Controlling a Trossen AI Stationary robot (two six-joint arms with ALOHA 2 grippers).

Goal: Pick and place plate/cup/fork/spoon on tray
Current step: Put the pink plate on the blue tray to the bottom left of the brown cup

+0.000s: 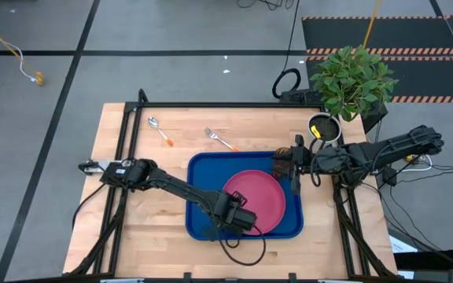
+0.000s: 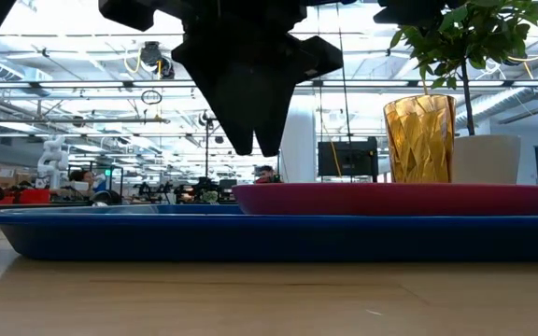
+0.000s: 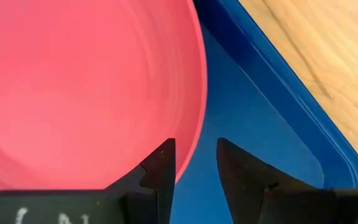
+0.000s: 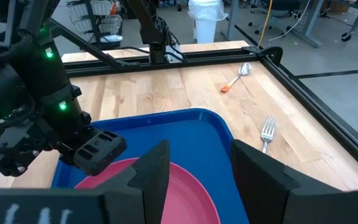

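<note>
A: Where is the plate (image 1: 255,200)?

B: Flat in the tray (image 1: 201,192), lower middle. The left end effector (image 3: 192,163) sits open over its rim, holding nothing.

A: And the right end effector (image 4: 196,163)?

B: Open too, above the tray's right edge, so it's ready for more.

The right hand (image 4: 194,168) is seen with its two dark fingers parted above the pink-red plate (image 4: 179,199), which lies in the blue tray (image 4: 166,127). The left hand (image 4: 98,149) is seen over the tray's other side. On the wooden desk (image 4: 166,90), the fork (image 4: 267,132) and the spoon (image 4: 238,74) are seen outside the tray, well apart.
</note>
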